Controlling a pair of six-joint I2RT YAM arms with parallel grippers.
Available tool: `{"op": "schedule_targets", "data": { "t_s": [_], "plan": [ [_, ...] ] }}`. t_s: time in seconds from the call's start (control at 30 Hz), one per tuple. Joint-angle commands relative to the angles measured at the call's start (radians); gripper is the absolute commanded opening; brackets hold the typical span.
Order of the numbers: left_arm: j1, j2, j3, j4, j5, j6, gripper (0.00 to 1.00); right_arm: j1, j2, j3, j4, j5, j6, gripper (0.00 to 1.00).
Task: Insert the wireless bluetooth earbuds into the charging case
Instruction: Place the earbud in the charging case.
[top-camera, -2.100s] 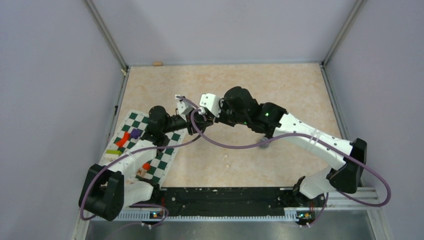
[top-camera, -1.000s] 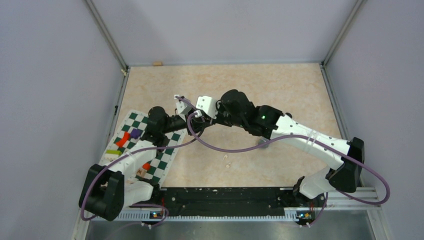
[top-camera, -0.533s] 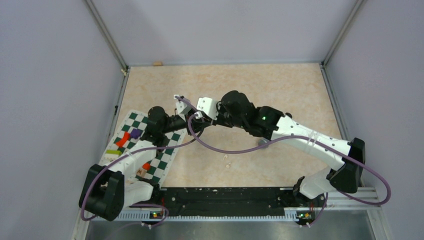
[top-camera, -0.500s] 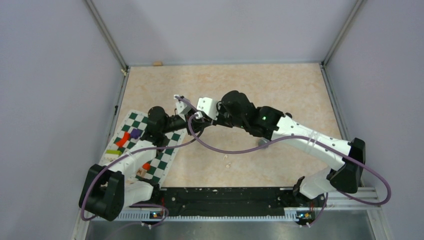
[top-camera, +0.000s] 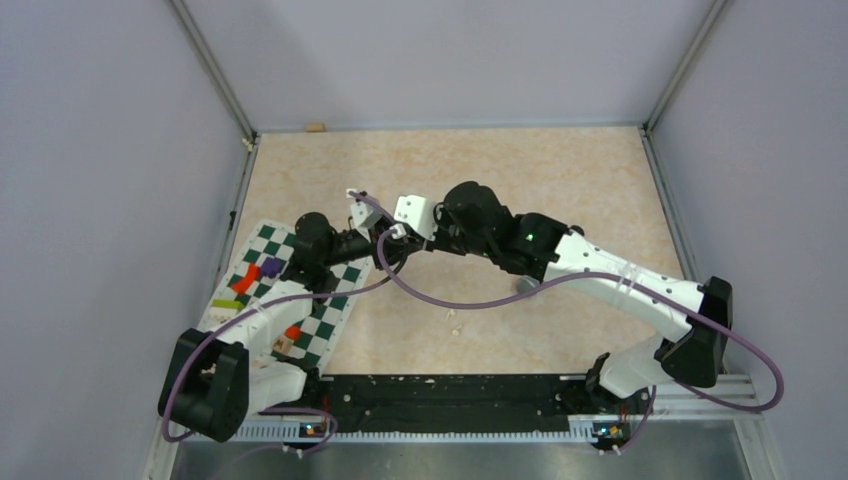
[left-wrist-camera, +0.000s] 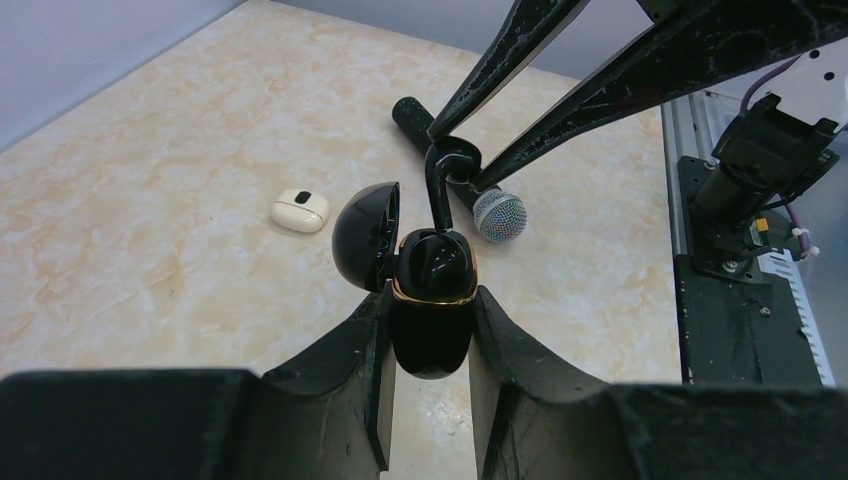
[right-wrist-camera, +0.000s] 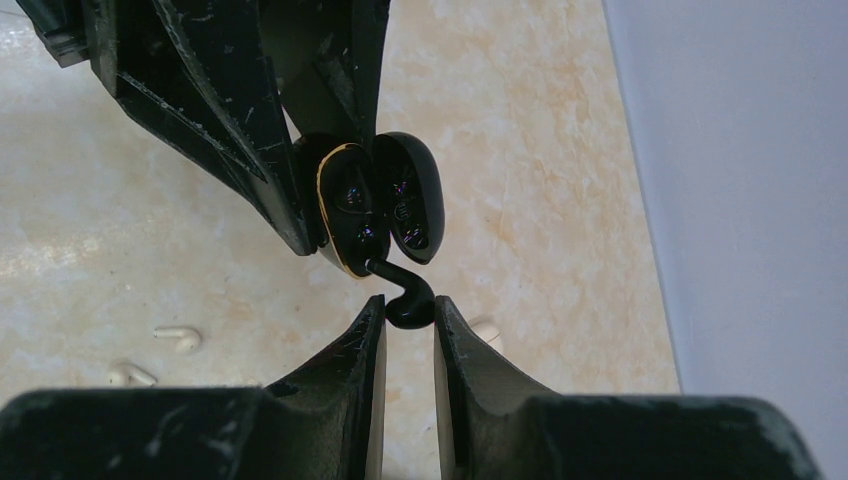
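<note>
My left gripper (left-wrist-camera: 430, 300) is shut on the black charging case (left-wrist-camera: 432, 320), which has a gold rim and is held above the table. Its lid (left-wrist-camera: 365, 235) hangs open to the left. From above, my right gripper (left-wrist-camera: 455, 165) is shut on a black earbud (left-wrist-camera: 437, 190), pinching its rounded end. The stem points down into the case's open mouth. In the right wrist view the same earbud (right-wrist-camera: 408, 300) sits between the right gripper (right-wrist-camera: 410, 310) fingers, its stem touching the case (right-wrist-camera: 345, 205) at the rim. Two white earbuds (right-wrist-camera: 180, 340) lie on the table.
A microphone (left-wrist-camera: 470, 195) lies on the table beyond the case, and a small white oval case (left-wrist-camera: 300, 210) lies to its left. A checkered mat (top-camera: 330, 320) with coloured pieces is under the left arm. Both purple cables (top-camera: 470, 292) loop across the middle of the table.
The right wrist has edged a little to the left, towards the left gripper, since the earliest frame. Over the last second almost nothing has moved.
</note>
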Motion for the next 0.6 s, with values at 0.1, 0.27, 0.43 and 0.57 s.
{"op": "schedule_targets", "data": {
  "t_s": [0.1, 0.27, 0.43, 0.57],
  "plan": [
    [0.004, -0.026, -0.003, 0.063, 0.002, -0.009, 0.0, 0.018, 0.019, 0.018, 0.033, 0.019, 0.005, 0.14],
    [0.004, -0.027, -0.004, 0.067, 0.003, -0.015, 0.0, 0.027, 0.031, 0.014, 0.03, 0.017, 0.0, 0.14],
    [0.004, -0.027, -0.005, 0.07, 0.0, -0.015, 0.0, 0.044, 0.044, 0.023, 0.03, 0.019, 0.0, 0.14],
    [0.004, -0.028, -0.005, 0.07, -0.002, -0.015, 0.0, 0.056, 0.049, 0.018, 0.031, 0.023, -0.005, 0.14]
  ]
}}
